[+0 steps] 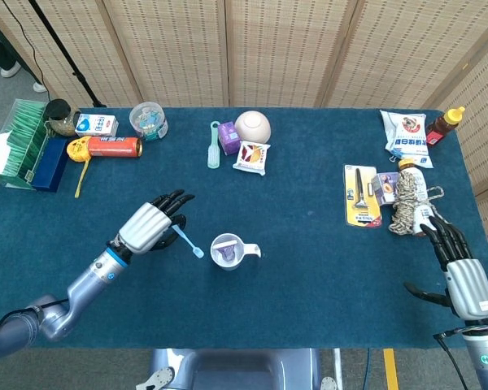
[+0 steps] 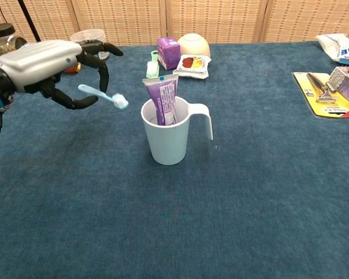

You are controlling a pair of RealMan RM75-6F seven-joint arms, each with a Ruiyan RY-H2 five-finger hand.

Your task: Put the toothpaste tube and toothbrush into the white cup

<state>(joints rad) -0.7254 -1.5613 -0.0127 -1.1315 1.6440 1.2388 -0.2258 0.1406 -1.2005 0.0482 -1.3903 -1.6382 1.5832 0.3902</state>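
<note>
A white cup (image 1: 230, 250) (image 2: 169, 133) with a handle stands near the table's middle front. A purple toothpaste tube (image 2: 161, 100) (image 1: 227, 255) stands upright inside it. My left hand (image 1: 150, 224) (image 2: 49, 64) is raised above the table to the left of the cup and pinches a light blue toothbrush (image 1: 187, 240) (image 2: 102, 95), whose head points toward the cup. My right hand (image 1: 459, 268) is held above the table's far right edge, fingers apart, holding nothing.
Along the back sit a red can (image 1: 112, 146), a clear tub (image 1: 149, 119), a purple box (image 1: 228, 137), a round bowl (image 1: 252, 125) and a snack packet (image 1: 252, 157). At the right lie a razor pack (image 1: 359, 195) and a rope bundle (image 1: 408, 199).
</note>
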